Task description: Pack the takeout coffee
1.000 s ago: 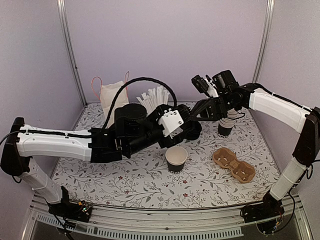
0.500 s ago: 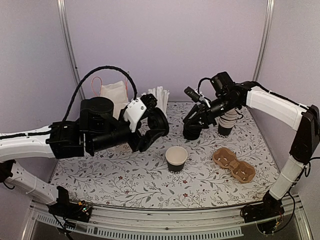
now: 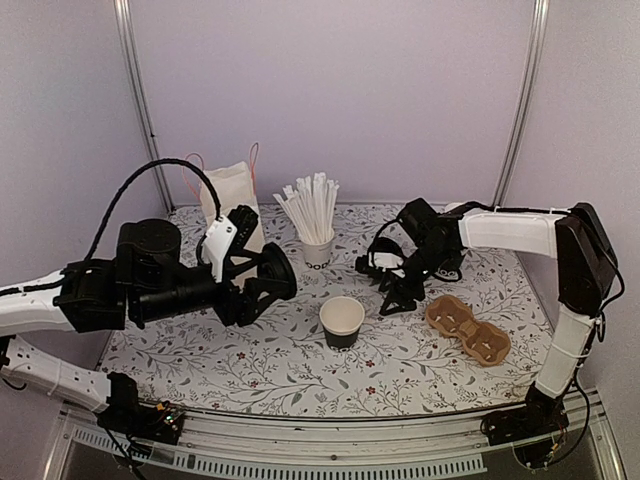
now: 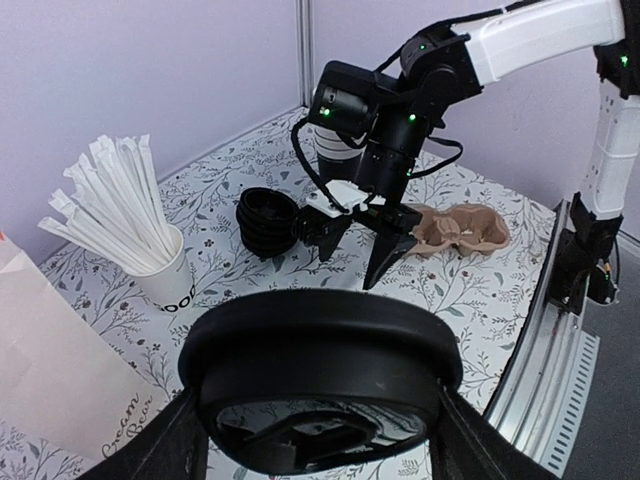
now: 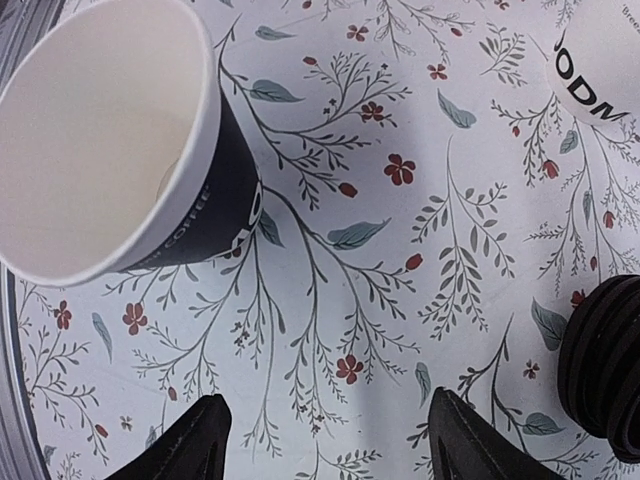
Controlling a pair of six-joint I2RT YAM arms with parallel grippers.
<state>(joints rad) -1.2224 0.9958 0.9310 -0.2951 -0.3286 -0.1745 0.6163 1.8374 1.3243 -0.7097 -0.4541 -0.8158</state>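
right hand (image 3: 392,296) lowered beside empty lidless cup (image 3: 342,319), now spread open, left hand (image 3: 260,284) pinching black lid (image 4: 318,345)

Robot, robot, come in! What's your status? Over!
Copy: left gripper shut on lid; right gripper open, empty. Open cup upright, no lid on it yet. Nothing between lid and cup. Over.

The right end effector (image 4: 350,262) handed over the lid and opened; the left end effector (image 3: 265,275) withdrew.
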